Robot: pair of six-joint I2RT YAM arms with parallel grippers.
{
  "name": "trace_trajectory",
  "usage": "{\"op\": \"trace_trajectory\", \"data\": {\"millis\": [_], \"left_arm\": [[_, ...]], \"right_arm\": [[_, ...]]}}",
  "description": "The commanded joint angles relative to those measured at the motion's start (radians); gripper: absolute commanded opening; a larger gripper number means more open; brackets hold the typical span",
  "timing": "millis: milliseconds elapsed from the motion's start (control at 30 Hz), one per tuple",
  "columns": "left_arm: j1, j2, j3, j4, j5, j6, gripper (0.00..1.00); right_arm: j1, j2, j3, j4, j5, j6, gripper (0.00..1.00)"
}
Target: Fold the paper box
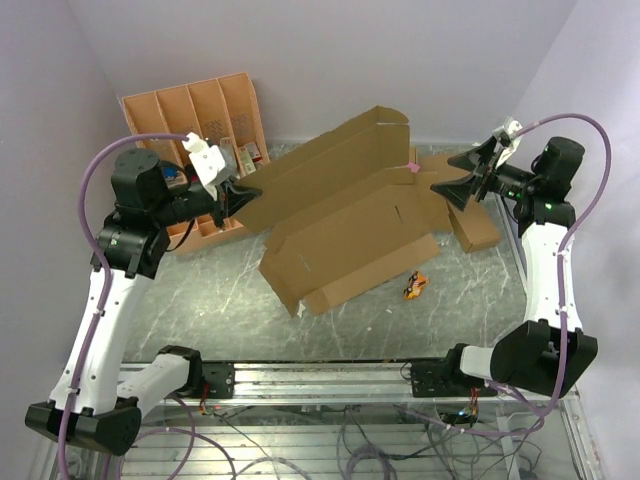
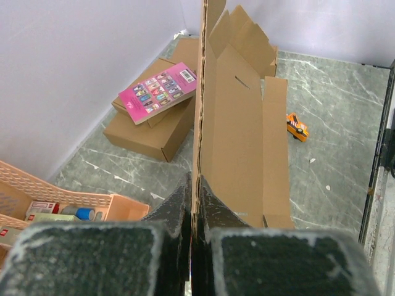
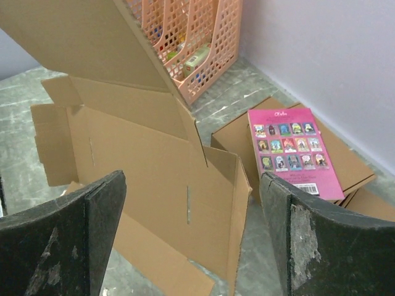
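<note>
Orange tray (image 1: 186, 94) holds small cartons (image 1: 248, 154) — paper box (image 1: 350, 230) lies unfolded.

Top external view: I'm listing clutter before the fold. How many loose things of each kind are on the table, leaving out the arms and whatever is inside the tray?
paper box: 1
small brown boxes: 2 that I can tell apart
pink booklet: 1
orange toy car: 1
compartment tray: 1
Total: 6
</note>
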Motion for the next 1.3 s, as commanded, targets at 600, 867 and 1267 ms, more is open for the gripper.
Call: {"op": "trace_trajectory", "data": {"millis": [600,867,1267], "left_arm": [[-0.005,-0.098,-0.197,0.428,-0.003,-0.225,0.07],[-0.004,-0.103,-0.235,0.442,-0.01,-0.28,0.07],[-0.005,-0.131,-0.278,0.438,-0.018,-0.271,0.07]], "right_arm": [[-0.008,0.038,0.064,-0.24,0.031,-0.136,0.96],[-0.021,0.036,0.08,-0.268,0.026,-0.153,0.96],[-0.034,0.052,0.109,-0.218,0.043,-0.081,0.96]]}}
